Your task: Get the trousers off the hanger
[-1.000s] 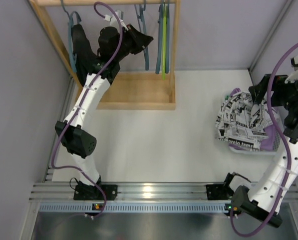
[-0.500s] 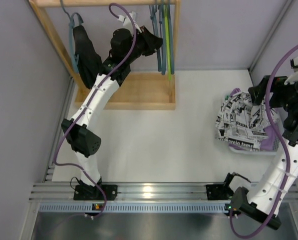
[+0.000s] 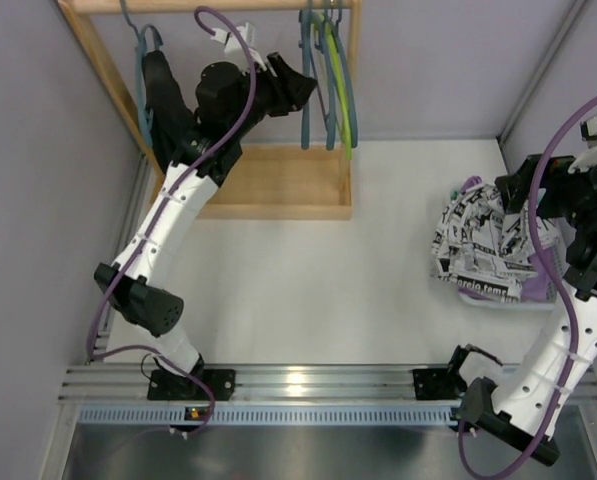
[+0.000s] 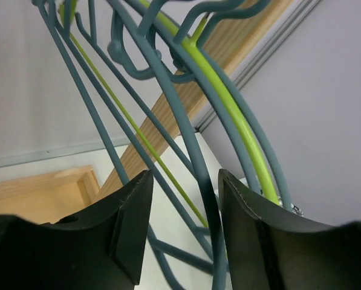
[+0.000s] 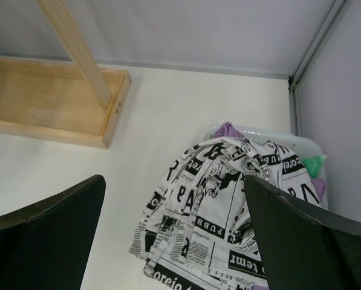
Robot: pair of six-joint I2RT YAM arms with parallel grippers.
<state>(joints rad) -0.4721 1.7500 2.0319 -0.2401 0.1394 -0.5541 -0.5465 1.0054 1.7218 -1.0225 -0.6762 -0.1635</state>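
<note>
Black trousers (image 3: pixel 166 105) hang limp on a teal hanger (image 3: pixel 146 45) at the left end of the wooden rack. My left gripper (image 3: pixel 300 88) is up at the bunch of bare hangers (image 3: pixel 325 80). In the left wrist view the left gripper (image 4: pixel 185 181) is open, with a teal hanger wire (image 4: pixel 192 139) running between its fingers, close to the right one. A green hanger (image 4: pixel 228 109) hangs just behind. The printed trousers (image 3: pixel 478 250) (image 5: pixel 228 211) lie heaped over the purple trousers (image 5: pixel 228 128) at the far right. My right gripper (image 3: pixel 523 195) (image 5: pixel 174 181) hovers open above them.
The rack's wooden base (image 3: pixel 268 185) (image 5: pixel 41 96) lies on the white table under the rail (image 3: pixel 208 5). A white basket (image 5: pixel 289 140) holds the heap and a bit of green cloth (image 5: pixel 313 164). Grey walls close in on both sides.
My left gripper nudged a teal hanger a short way to the right on the rail, then opened and drew back slightly. The bare hangers are now bunched and tilted at the right. The right arm has barely moved.
</note>
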